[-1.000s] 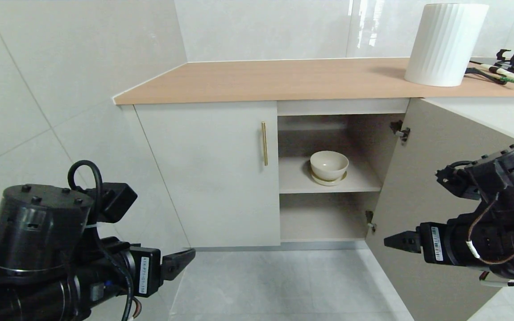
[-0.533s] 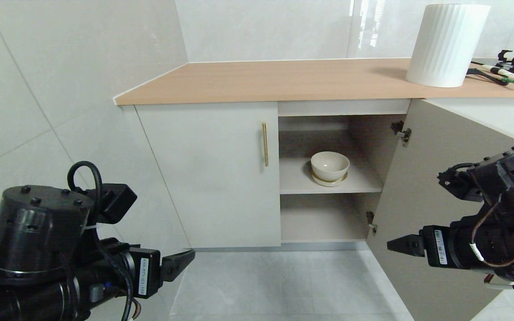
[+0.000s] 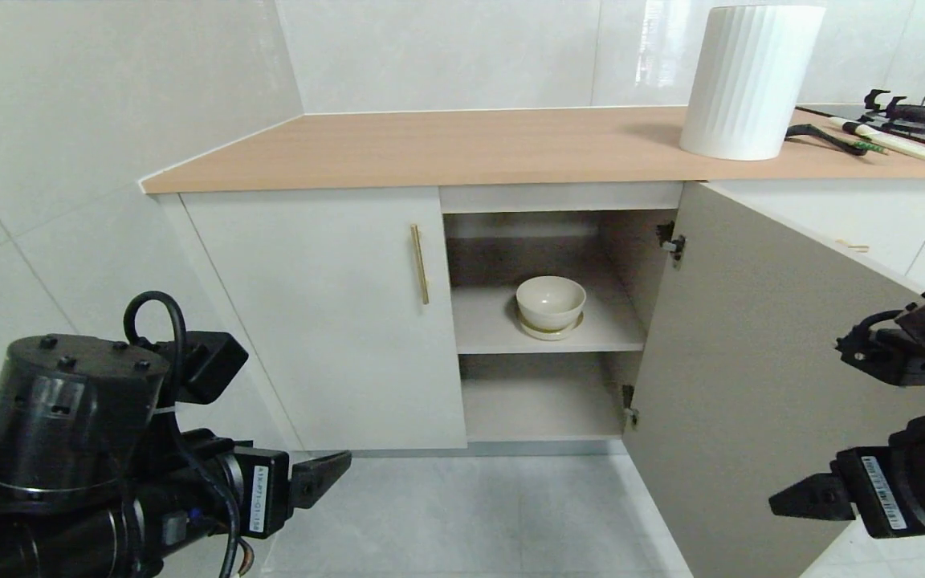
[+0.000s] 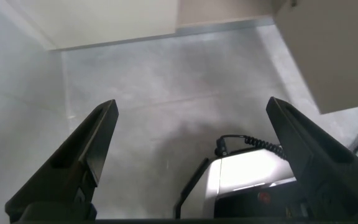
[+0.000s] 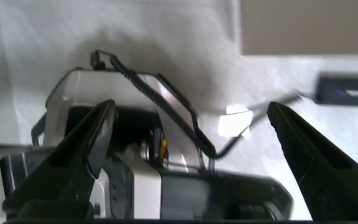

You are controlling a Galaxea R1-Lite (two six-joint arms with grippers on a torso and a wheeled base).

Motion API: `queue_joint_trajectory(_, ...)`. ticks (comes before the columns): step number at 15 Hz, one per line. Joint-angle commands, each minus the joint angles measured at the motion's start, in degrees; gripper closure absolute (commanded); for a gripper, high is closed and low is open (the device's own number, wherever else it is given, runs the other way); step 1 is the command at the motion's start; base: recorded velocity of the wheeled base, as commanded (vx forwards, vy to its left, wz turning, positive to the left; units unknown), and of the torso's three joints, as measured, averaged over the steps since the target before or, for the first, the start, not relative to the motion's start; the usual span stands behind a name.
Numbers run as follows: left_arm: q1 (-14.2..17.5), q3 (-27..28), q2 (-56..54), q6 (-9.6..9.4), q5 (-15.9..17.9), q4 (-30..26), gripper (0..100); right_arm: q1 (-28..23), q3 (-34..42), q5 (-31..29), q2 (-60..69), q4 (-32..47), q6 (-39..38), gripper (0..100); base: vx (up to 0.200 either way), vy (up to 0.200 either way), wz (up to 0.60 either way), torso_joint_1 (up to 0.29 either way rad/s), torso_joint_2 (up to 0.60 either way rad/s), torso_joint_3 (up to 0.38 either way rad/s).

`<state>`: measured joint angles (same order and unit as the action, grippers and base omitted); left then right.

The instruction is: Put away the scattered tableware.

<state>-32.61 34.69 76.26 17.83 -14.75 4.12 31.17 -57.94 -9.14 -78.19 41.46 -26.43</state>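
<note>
A cream bowl (image 3: pixel 551 299) sits on a small plate (image 3: pixel 547 328) on the middle shelf of the open cabinet (image 3: pixel 547 337). My left gripper (image 3: pixel 323 470) hangs low at the left, well in front of the cabinet's shut left door. In the left wrist view the left gripper (image 4: pixel 191 107) is open with bare floor between its fingers. My right gripper (image 3: pixel 788 502) is low at the right, in front of the open cabinet door (image 3: pixel 751 377). In the right wrist view the right gripper (image 5: pixel 191 109) is open and holds nothing.
The shut left door carries a gold handle (image 3: pixel 420 263). On the wooden counter (image 3: pixel 446 148) stand a white ribbed cylinder (image 3: pixel 747 80) and some utensils (image 3: pixel 872 136) beside a stove (image 3: pixel 924 112). The lower shelf (image 3: pixel 539 405) is bare. Grey floor (image 3: pixel 470 514) lies in front.
The head camera has turned, so the cabinet now sits further left in the picture. My right gripper has drawn back to the right, away from the cabinet. The left arm has moved too.
</note>
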Motion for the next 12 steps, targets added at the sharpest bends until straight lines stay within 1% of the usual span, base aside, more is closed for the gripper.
queue_joint_trajectory(1,0.00,-0.07,0.11,0.01,-0.02,0.01,0,-0.15,-1.38,-0.17,2.43,2.40,0.06,0,0.000,0.000,0.00,0.000,0.00,0.000)
queue_joint_trajectory(2,0.00,-0.07,0.02,0.01,-0.02,0.01,0,-0.59,-1.21,-0.26,3.83,3.98,0.15,0,0.000,0.000,0.00,0.000,0.00,0.000)
queue_joint_trajectory(4,0.00,-0.15,0.11,-0.08,-0.02,0.01,0,-4.10,-1.82,-0.35,6.74,8.11,2.96,0,0.000,0.000,0.00,0.000,0.00,0.000)
queue_joint_trajectory(5,0.00,-0.24,0.38,-0.08,-0.02,0.01,0,-5.68,-3.85,-0.17,8.76,10.92,4.19,0,0.000,0.000,0.00,0.000,0.00,0.000)
queue_joint_trajectory(7,0.00,-0.24,0.20,-0.08,0.07,0.10,0,-6.74,-4.11,-0.17,11.92,15.58,4.02,0,0.000,0.000,0.00,0.000,0.00,0.000)
queue_joint_trajectory(9,0.00,-0.07,0.11,-0.17,0.07,0.10,0,-12.45,-2.61,-0.44,13.68,16.20,4.37,0,0.000,0.000,0.00,0.000,0.00,0.000)
queue_joint_trajectory(10,-0.35,-0.24,0.38,-0.61,0.07,0.10,0,-16.76,-2.53,-0.44,13.85,16.20,4.81,0,0.000,0.000,0.00,0.000,0.00,0.000)
queue_joint_trajectory(11,-0.35,-0.24,0.46,-0.78,0.07,0.10,0,-17.90,-2.53,-0.44,13.68,16.02,5.25,0,0.000,0.000,0.00,0.000,0.00,0.000)
queue_joint_trajectory(12,-0.44,-0.33,0.38,-0.87,0.07,0.01,0,-20.27,-2.61,-0.53,13.15,15.84,5.60,0,0.000,-0.200,0.00,0.002,0.01,0.002)
